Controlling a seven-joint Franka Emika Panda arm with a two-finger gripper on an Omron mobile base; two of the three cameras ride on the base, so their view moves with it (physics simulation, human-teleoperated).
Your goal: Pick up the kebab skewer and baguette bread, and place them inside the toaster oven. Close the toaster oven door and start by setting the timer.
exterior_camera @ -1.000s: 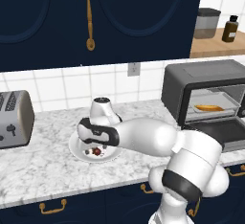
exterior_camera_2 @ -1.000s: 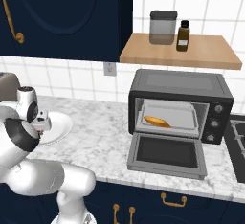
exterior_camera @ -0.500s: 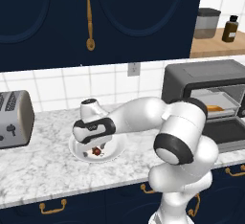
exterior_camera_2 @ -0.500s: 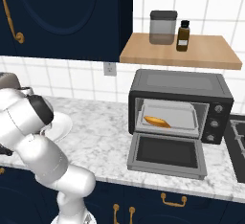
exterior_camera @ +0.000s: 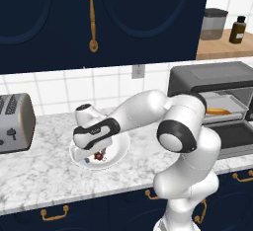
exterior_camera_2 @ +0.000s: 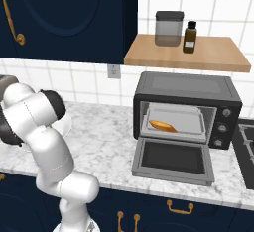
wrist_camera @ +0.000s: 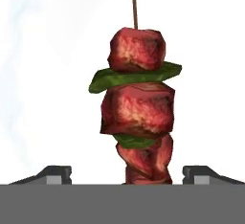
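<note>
The gripper is down over the plate at left of centre in the left base view, the white arm arching across from the lower right. Under the hand sits the skewer, a small dark red cluster on the white plate. In the hand view the skewer runs up the middle of the frame: red-brown meat chunks with green slices between them, the thin stick poking out toward the top. The two dark fingertips stand at the bottom edge, one on each side of the meat, jaws wide and clear of it, nothing gripped.

Over in the right base view the oven sits right of centre on the marble counter. Its door is dropped flat toward the camera. Inside, on the tray, lies the baguette, golden-orange, left of the tray's middle. In the left base view the baguette shows at the right edge, inside the oven.

A silver toaster stands at the far left of the left base view, well apart from the plate. Up on the wooden shelf in the right base view sit a grey canister and a brown bottle, side by side.
</note>
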